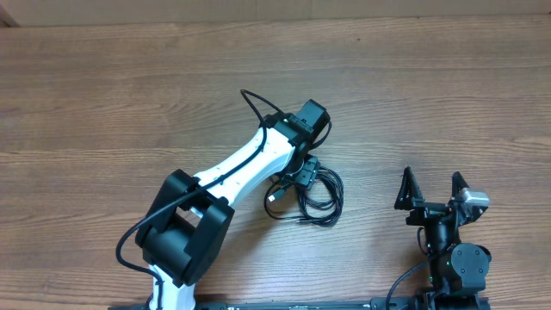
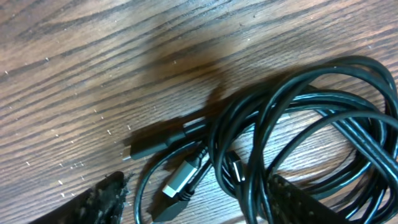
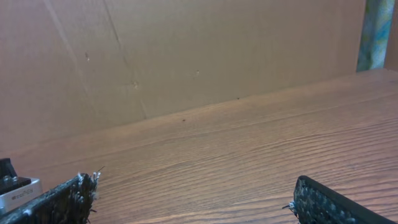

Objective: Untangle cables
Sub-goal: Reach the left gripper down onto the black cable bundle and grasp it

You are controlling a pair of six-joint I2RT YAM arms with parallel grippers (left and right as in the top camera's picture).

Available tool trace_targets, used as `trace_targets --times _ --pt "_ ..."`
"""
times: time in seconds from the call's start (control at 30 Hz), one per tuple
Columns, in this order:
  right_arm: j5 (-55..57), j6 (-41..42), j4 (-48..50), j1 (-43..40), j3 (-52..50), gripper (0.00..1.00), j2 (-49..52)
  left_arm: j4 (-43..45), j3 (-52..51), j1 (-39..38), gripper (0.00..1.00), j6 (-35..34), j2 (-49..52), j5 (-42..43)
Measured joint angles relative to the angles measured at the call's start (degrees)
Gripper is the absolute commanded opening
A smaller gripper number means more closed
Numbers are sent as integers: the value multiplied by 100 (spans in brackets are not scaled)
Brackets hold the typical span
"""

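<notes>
— Two arms, and on which surface do they work?
— On a wide brown wooden table [image 1: 103, 95]. In the right wrist view a plain brown cardboard wall [image 3: 186, 56] stands behind it.
— Where is the white left arm [image 1: 250, 159]?
— It reaches over the middle of the table. The left gripper [image 1: 303, 175] hangs above the upper left part of the thin black cables [image 1: 320, 196].
— How is its claw?
— Spread wide. In the left wrist view its dark fingers [image 2: 106, 199] stand on both sides of some strands. It grips nothing, but I cannot tell whether one finger touches a strand.
— And the right gripper [image 1: 432, 191]?
— It is near the lower right edge, well apart from the cables. It is also spread wide and empty.
— How do the cables lie?
— As one loose bundle of overlapping loops, flat on the table, just right of the centre.
— Are plugs visible?
— Yes, at the left side of the loops: a flat silvery plug [image 2: 177, 185] and a black plug [image 2: 146, 148] near it.
</notes>
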Motion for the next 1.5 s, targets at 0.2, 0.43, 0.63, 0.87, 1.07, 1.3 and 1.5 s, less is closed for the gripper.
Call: trace_targets --times 0.2,0.43,0.63,0.87,1.07,1.3,1.5 --pt "2 0 0 2 0 100 0 -7 2 -249 89 -59 0 -42" --pt "2 0 0 0 0 100 0 -7 2 -485 80 -107 0 -162" --pt "2 -2 -2 0 0 100 0 -11 2 -479 66 -216 0 -282" --pt "4 0 -2 0 0 100 0 -11 0 -479 52 -407 0 -313" --pt "4 -2 -2 0 0 100 0 -11 0 -479 54 -516 0 -317" --pt "2 2 0 0 0 100 0 7 -2 -479 53 -623 0 -317" --pt "2 0 2 0 0 100 0 74 -81 -479 47 -649 0 -315"
